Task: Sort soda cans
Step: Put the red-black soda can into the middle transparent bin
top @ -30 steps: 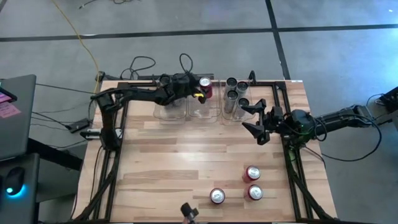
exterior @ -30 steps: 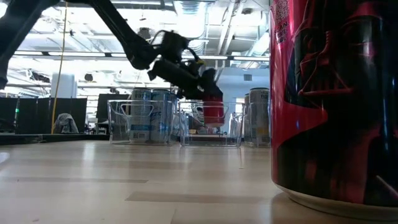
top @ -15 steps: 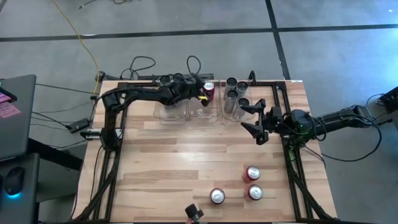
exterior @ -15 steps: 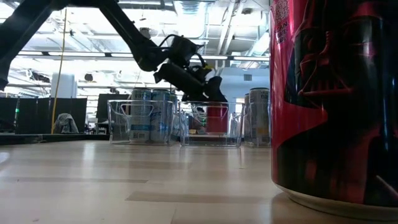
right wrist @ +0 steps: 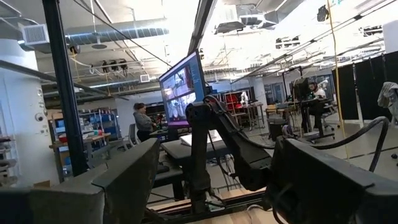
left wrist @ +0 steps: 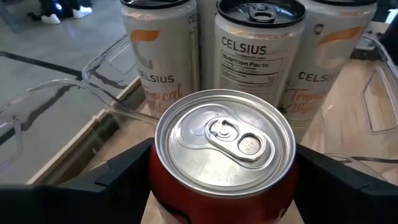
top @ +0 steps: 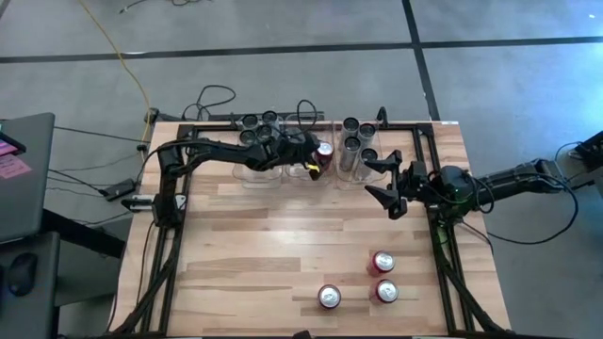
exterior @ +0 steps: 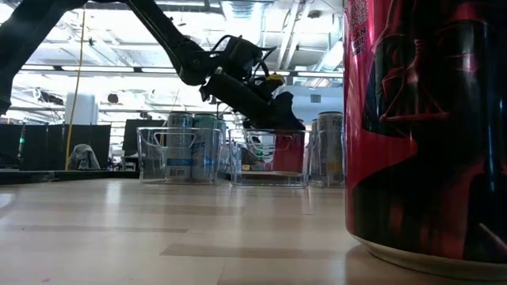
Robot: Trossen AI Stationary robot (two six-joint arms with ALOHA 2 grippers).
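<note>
At the table's far left, the left bin holds four grey cans. The left arm stretches flat across it, wrist tipped down toward the middle bin. The left gripper pinches a red can by its side wall, one finger on each flank just under the silver lid, as the left wrist view shows. In the low view the can sits down inside that bin, but whether it touches the floor I cannot tell. A can like this is rigid yet thin-walled and smooth, likely heavy if full, so a mid-body grip with moderate squeeze seems best. In the right bin, four more grey cans stand. The right gripper waits just beside it, jaws spread wide and empty, arm reaching in from the right edge. Three red cans stand at the near right.
</note>
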